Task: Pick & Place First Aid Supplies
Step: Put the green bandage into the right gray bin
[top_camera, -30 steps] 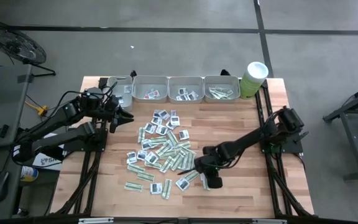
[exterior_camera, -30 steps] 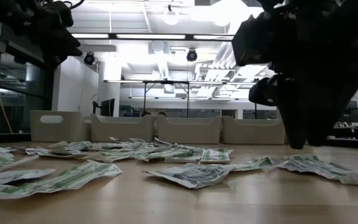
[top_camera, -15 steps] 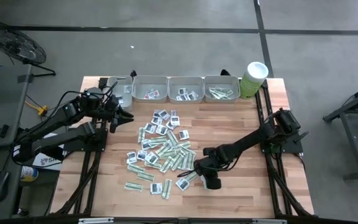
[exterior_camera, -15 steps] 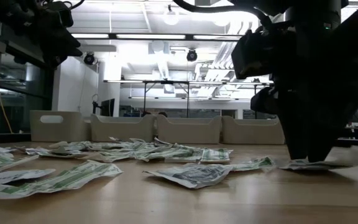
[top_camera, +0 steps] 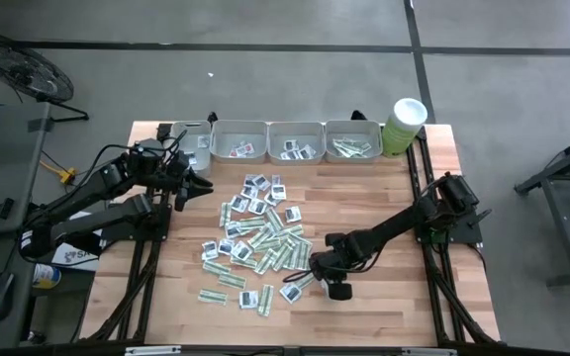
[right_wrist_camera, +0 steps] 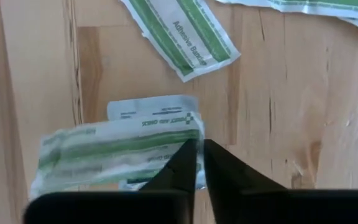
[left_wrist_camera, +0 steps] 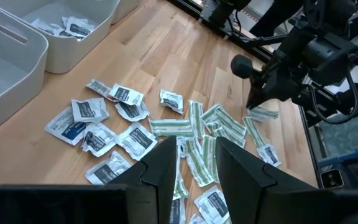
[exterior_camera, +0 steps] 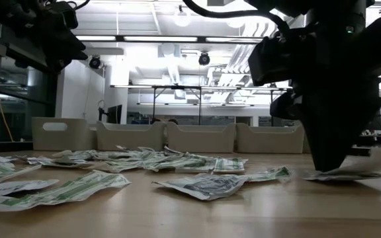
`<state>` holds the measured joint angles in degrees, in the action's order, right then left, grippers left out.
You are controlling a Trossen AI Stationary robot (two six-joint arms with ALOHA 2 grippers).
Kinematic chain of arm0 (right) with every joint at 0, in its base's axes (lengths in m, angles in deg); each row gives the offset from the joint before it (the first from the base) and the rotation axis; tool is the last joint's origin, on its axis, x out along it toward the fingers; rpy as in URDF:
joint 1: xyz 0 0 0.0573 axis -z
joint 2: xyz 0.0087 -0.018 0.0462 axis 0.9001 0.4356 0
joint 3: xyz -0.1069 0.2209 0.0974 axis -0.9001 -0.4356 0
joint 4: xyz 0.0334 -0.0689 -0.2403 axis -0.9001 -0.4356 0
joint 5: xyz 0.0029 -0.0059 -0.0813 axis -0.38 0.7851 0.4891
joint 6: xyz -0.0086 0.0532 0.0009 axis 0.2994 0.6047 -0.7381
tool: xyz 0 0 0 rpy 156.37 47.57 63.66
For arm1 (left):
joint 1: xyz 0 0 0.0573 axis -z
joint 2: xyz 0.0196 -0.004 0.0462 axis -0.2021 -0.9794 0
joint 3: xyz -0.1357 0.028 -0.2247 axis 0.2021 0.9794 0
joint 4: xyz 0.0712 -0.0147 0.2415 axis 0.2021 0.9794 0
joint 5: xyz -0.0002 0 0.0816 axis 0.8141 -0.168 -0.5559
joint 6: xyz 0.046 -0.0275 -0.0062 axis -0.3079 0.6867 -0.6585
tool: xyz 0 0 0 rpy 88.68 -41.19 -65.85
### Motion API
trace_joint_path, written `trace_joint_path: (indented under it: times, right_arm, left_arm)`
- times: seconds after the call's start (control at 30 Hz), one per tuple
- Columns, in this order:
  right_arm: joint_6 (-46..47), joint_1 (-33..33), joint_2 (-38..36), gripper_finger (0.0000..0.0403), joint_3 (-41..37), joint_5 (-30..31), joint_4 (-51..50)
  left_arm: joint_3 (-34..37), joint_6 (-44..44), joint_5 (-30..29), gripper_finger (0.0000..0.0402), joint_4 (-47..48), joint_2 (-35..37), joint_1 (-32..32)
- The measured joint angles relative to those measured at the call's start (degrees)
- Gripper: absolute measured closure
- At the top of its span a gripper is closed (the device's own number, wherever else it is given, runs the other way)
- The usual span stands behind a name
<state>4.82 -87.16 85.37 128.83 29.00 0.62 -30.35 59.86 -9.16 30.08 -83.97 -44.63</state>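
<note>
High view shows the right gripper (top_camera: 329,283) lowered to the desk (top_camera: 384,198) at the near right edge of the scattered first aid supplies (top_camera: 255,237), which lie spread over the middle of the wood. From the right wrist view, its fingers (right_wrist_camera: 188,163) stand nearly together, pinched on the edge of a green-striped sachet (right_wrist_camera: 114,154) that lies flat on the boards over a second white sachet; another striped sachet (right_wrist_camera: 180,34) rests just beyond. Low view has the dark gripper tip pressed down on a pale sachet (exterior_camera: 339,175), though whether it is lifted at all is hard to tell. The left gripper (top_camera: 198,185) hangs above the far left of the desk, its fingers (left_wrist_camera: 163,171) parted a moderate way and holding nothing. Grey trays (top_camera: 238,140) line the far edge, with more sachets inside, beside a green tub (top_camera: 402,127).
</note>
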Motion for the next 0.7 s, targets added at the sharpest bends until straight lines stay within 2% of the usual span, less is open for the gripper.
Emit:
trace_joint_path:
  times: [0.1, 0.33, 0.7]
  right_arm:
    - [1.2, 0.0, 0.0, 0.0399, 0.0, 0.0, 0.1]
    - [3.9, 0.2, 0.0, 0.0401, 0.4, 0.1, 0.3]
    - [3.7, 0.2, -0.1, 0.0402, 6.0, 0.4, -3.0]
  left_arm:
    - [0.0, 0.0, 0.0, 0.0289, 0.0, 0.0, 0.0]
    - [0.0, 0.0, 0.0, 0.0289, 0.0, 0.0, 0.0]
    - [0.0, 0.0, 0.0, 0.0289, 0.0, 0.0, 0.0]
